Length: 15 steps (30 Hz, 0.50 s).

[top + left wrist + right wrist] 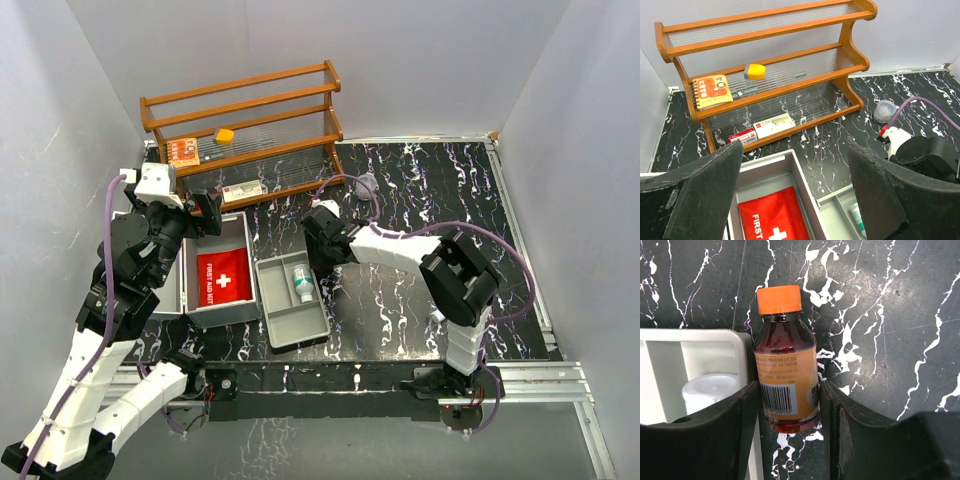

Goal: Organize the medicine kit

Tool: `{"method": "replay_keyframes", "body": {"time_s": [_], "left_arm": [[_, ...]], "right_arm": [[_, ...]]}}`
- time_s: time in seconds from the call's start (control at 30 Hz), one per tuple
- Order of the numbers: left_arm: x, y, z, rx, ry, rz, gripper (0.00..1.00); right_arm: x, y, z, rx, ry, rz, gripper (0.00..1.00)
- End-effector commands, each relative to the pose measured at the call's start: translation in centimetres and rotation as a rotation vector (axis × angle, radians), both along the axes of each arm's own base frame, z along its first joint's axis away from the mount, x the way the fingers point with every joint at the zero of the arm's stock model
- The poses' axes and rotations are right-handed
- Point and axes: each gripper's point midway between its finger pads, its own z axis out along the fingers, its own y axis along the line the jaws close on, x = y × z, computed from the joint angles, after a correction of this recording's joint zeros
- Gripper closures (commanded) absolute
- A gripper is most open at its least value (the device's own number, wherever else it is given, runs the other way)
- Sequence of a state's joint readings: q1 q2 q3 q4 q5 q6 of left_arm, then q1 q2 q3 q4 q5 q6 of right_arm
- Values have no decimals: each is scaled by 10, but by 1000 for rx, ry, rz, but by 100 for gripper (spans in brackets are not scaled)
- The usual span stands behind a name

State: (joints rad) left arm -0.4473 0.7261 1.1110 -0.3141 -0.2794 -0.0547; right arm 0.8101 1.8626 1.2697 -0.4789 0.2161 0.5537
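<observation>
Tabletop (430, 200), pouch (222, 277) in case (222, 313), vial (301, 283) in tray (300, 325), left claw (795, 165) wide, right claw (788, 390) part open around amber bottle (785, 355)

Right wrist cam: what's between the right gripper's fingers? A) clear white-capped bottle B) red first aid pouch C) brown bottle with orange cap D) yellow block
C: the brown bottle with orange cap lies between the right gripper fingers, beside the tray rim.

White-black arms (85, 375), purple cables (935, 104)
</observation>
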Motion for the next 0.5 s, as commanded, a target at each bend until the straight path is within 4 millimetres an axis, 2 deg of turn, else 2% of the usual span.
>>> {"method": "replay_keyframes", "body": {"time_s": [0.0,0.27,0.4,0.47], "left_arm": [[1,-3,5,-6,-27,-11,15],[1,-5,5,-12,-20,-23,15],[0,-7,4,-24,-17,-29,15],[0,-8,6,-30,-19,-35,15]], "right_arm": [[10,16,-4,35,-2,43,52],[12,16,-12,17,11,43,53],[14,14,-8,14,-1,42,65],[15,14,-2,24,-17,36,68]]}}
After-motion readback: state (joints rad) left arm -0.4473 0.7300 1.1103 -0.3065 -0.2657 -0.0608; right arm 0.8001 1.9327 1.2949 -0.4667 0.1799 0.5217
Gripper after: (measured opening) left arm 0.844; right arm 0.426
